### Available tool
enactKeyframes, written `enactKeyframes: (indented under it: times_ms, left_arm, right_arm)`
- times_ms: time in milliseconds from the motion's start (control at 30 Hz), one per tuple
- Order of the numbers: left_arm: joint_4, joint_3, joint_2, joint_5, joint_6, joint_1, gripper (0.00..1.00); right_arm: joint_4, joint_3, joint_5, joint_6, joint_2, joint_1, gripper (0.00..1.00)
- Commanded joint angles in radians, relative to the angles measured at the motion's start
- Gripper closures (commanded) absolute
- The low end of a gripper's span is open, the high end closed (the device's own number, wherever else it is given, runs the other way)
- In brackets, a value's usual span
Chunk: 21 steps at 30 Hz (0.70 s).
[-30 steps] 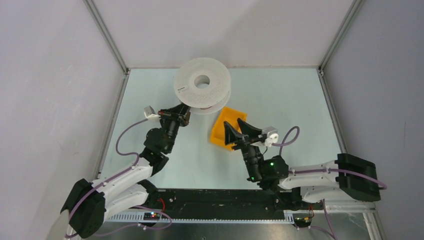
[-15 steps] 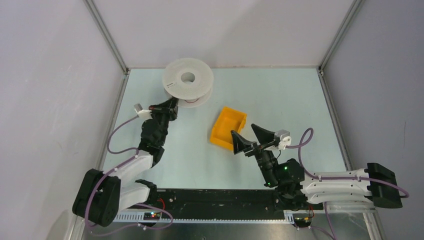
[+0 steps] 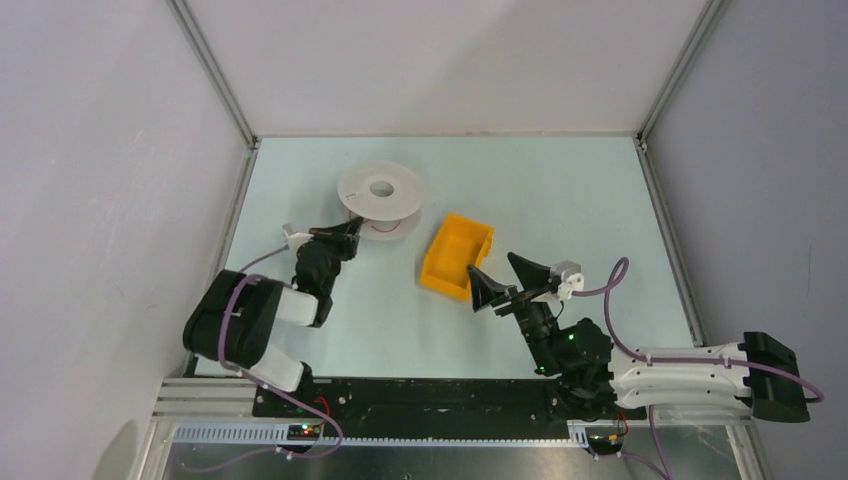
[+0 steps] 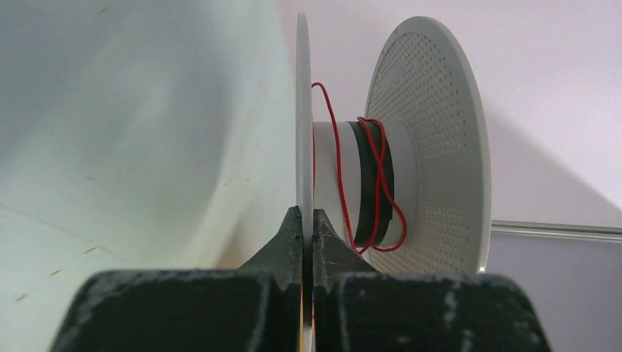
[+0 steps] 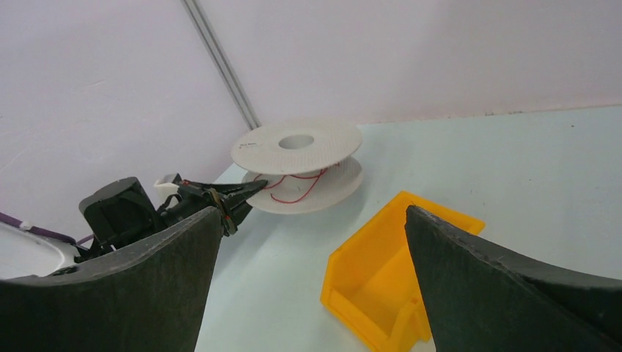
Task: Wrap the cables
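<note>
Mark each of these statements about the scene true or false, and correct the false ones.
1. The left gripper is shut on the edge of one flange of the spool. True.
2. The right gripper is holding the yellow bin. False: its jaws stand wide open and empty, just beside the bin.
3. A red wire is looped loosely around the spool's hub. True.
4. The spool sits inside the yellow bin. False: the spool is outside the bin and apart from it, and what shows of the bin's inside is empty.
</note>
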Motion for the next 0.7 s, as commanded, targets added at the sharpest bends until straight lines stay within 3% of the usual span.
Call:
enactKeyframes:
  times_ms: [0, 667]
  left_arm:
    - [0.229, -0.001, 0.061, 0.044, 0.004, 0.014, 1.00]
    - [0.255, -0.051, 0.236, 0.085, 0.082, 0.042, 1.00]
  right_arm:
    - [-0.020, -0.008, 0.010, 0.030, -0.026, -0.014, 0.01]
    - [-0.094, -0.008, -0.010, 0.078, -0.070, -0.050, 0.01]
